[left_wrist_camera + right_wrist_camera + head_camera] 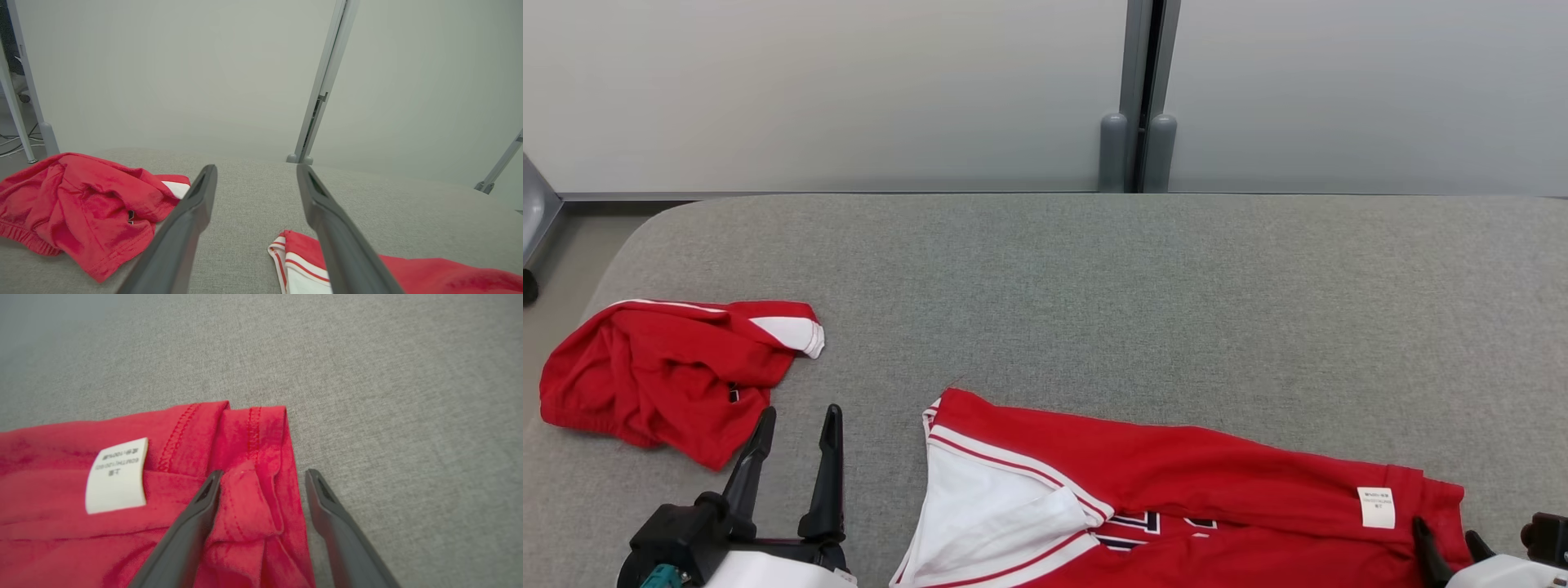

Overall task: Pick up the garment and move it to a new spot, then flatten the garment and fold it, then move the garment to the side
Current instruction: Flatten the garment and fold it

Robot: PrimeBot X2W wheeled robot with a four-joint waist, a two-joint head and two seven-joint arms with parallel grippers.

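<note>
Now, at 7 o'clock in my head view, my left gripper (pixel 800 412) points toward 12 with its fingers spread, holding nothing, above the grey cushion (pixel 1094 286). At 5 o'clock my right gripper (pixel 264 473) also stands apart, straddling the hem corner of the garment (pixel 1192 474), with one finger over red cloth and the other over bare cushion. I cannot tell whether it touches the cloth. A white care label (pixel 117 475) sits near that hem, its print too small to read. Navy-and-white lettering (pixel 1143 527) is mostly hidden by a fold. The garment, red with white, red-striped trim, lies rumpled from 6 to 5 o'clock. A second red piece (pixel 662 376) lies bunched at 8 o'clock.
</note>
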